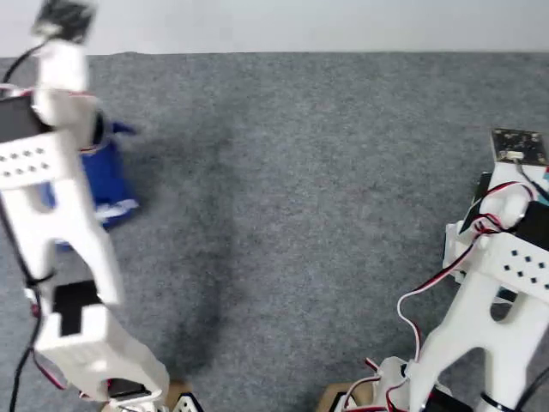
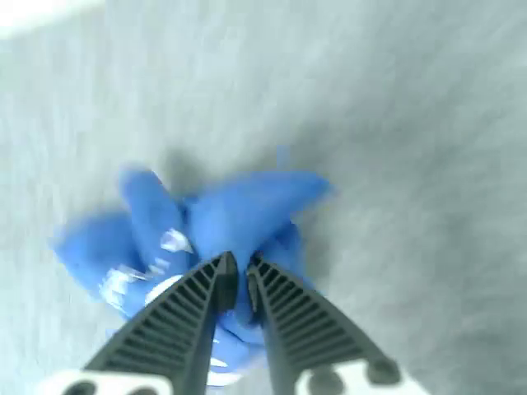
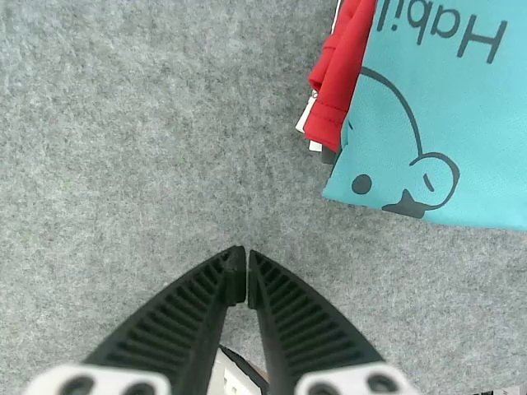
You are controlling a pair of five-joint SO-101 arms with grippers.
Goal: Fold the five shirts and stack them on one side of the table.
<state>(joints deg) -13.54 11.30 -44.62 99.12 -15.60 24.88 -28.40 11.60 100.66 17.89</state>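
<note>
A blue shirt (image 2: 239, 214) with white print hangs bunched from my left gripper (image 2: 239, 267), which is shut on its cloth. In the high view the blue shirt (image 1: 107, 184) sits at the far left of the table, partly behind the left arm (image 1: 60, 172). My right gripper (image 3: 247, 259) is shut with nothing in it, over bare grey carpet. Beside it lies a stack of folded shirts: a teal shirt (image 3: 436, 107) with dark print on top, a red shirt (image 3: 342, 66) below it, and a white edge (image 3: 306, 123) under those.
Grey carpet (image 1: 300, 172) covers the table, with wide open room across the middle. The right arm (image 1: 497, 283) stands over the stack at the right edge, where a strip of teal (image 1: 539, 178) shows. The table's far edge meets a pale wall.
</note>
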